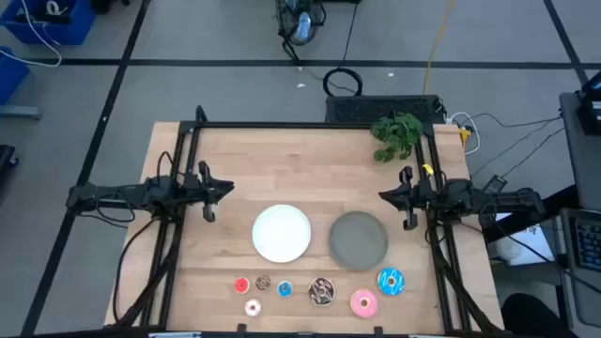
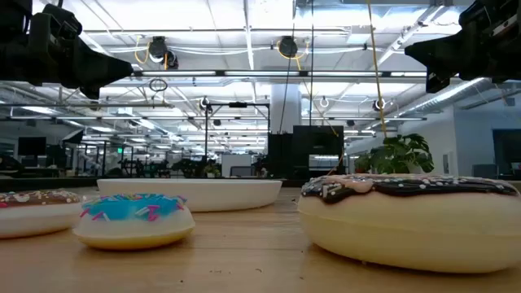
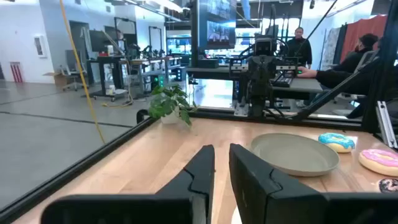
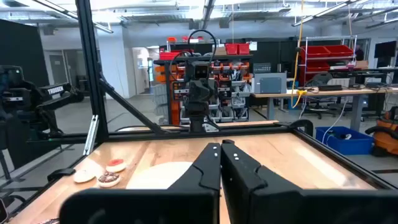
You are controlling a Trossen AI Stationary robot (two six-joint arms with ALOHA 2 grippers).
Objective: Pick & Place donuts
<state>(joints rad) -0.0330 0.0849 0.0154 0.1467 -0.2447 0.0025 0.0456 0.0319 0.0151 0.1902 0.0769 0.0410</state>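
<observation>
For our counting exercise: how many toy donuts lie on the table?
7, all along the near edge: red, brown, small blue, pale pink, chocolate-drizzled, large pink, blue sprinkled. None appear hidden.

A wooden table [image 1: 225, 160] is seen. A white plate [image 1: 282, 233] and grey plate [image 1: 358, 238] are set centrally; donuts [image 1: 321, 292] are lined at 6 o'clock, a plant [image 1: 397, 135] at 1 o'clock.
</observation>
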